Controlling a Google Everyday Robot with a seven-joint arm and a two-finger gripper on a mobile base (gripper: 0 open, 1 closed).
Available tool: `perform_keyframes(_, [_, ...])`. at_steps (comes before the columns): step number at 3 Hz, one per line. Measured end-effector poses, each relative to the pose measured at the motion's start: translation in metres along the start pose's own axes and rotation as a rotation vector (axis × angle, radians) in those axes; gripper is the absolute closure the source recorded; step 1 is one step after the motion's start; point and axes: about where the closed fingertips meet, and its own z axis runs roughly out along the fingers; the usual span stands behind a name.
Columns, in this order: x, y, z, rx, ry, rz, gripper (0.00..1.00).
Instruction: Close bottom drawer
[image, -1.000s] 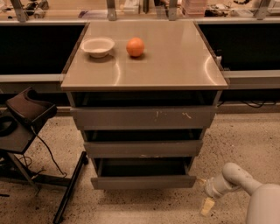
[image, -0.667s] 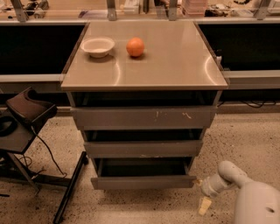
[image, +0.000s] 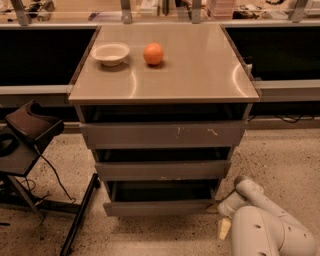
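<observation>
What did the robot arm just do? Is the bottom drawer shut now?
The arm swung left toward the cabinet, so the gripper now sits low near the floor, at the right end of the bottom drawer. It doesn't look like it is holding anything. The bottom drawer is pulled out as before, and the bowl and orange on top haven't moved.

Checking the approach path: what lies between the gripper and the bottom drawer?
In the camera view, nothing separates the gripper, low on the right, from the right front corner of the bottom drawer.
</observation>
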Motion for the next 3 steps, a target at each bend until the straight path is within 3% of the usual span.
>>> perform_keyframes(1, [-0.011, -0.024, -0.015, 0.022, -0.017, -0.03, 0.0])
perform_keyframes(2, [-0.027, -0.044, -0.064, 0.2, -0.144, -0.115, 0.0])
perform_keyframes(3, [-0.018, -0.037, -0.107, 0.451, -0.362, -0.152, 0.0])
